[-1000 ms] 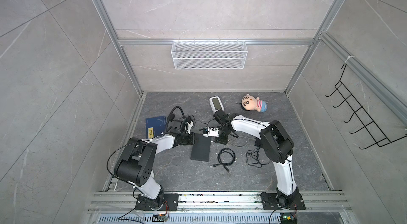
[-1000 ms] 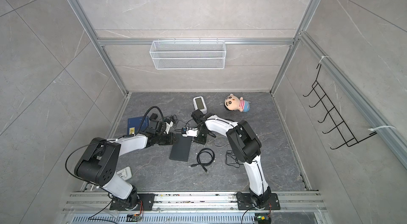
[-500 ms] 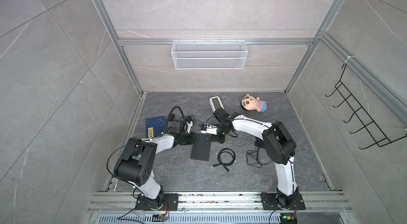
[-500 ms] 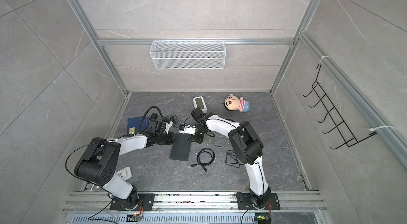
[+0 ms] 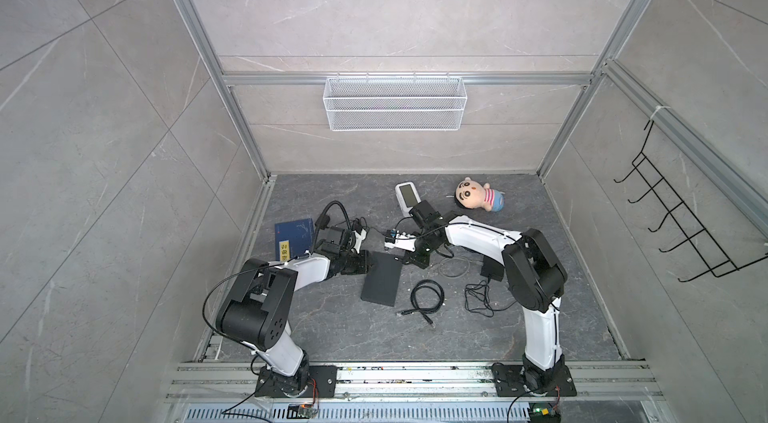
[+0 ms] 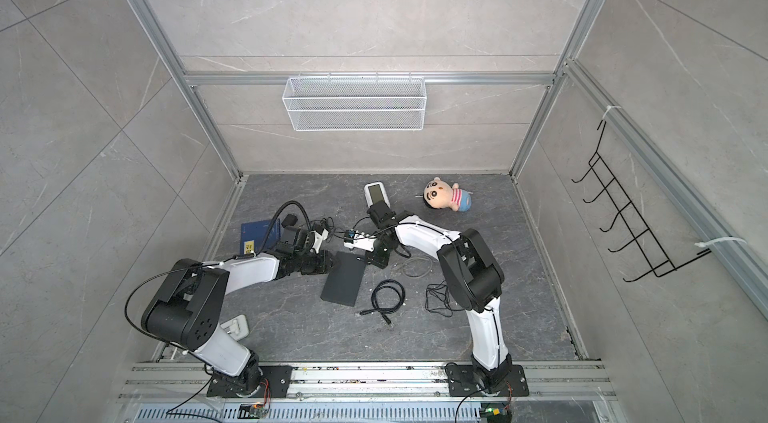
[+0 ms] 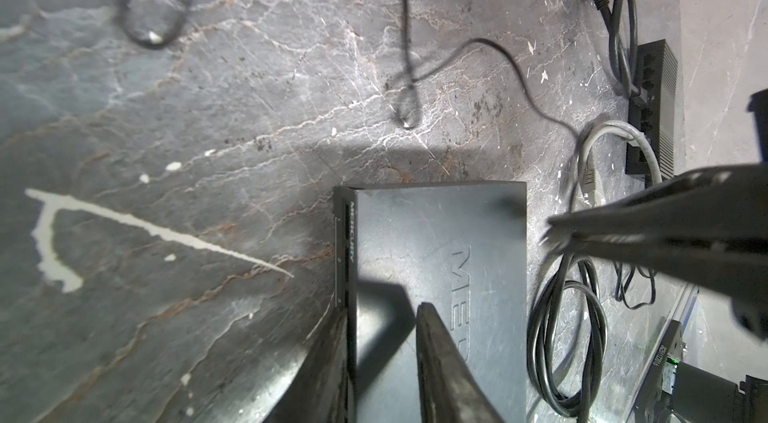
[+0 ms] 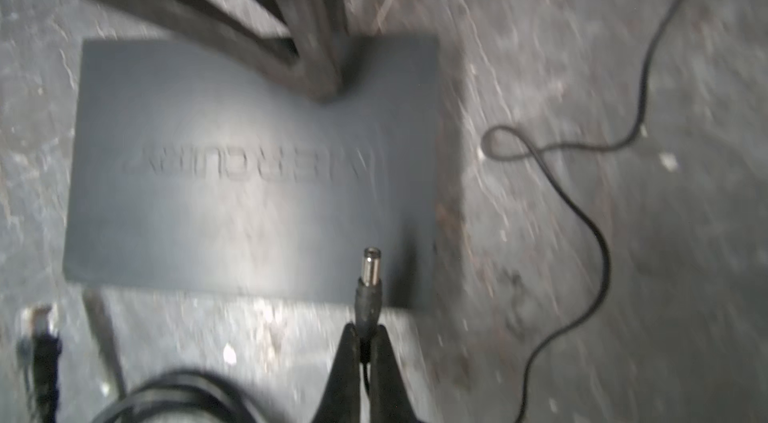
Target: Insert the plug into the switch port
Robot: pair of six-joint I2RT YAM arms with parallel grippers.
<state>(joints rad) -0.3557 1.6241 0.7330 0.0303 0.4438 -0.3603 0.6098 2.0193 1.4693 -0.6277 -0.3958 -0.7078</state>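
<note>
A dark blue hardback book lies flat at the left of the grey marbled tabletop in both top views. A small white plastic object shows in a top view beside the left arm's base.

Just right of the book, the left gripper reaches low to a far corner of the flat black rectangular switch box, which lies near the middle of the tabletop. Both wrist views show its jaws. They stand narrow astride the box's edge, one finger along the thin side face printed MERCURY, the other on the top face. They seem to grip the box, though the contact itself is hidden. The left wrist view also shows a smaller black ribbed box with a row of ports and a pale grey cable beside it.

The plug is too small to make out from above. In the blurred right wrist view, the right gripper has its jaws pressed shut on the rear of the black barrel plug with a silver tip. The tip hangs over the box's top face near a corner, in no port. Its thin black cord loops beside it.

Further right lie a coiled black cable and the smaller black box. A plush doll in a striped shirt lies well apart at the back.
</note>
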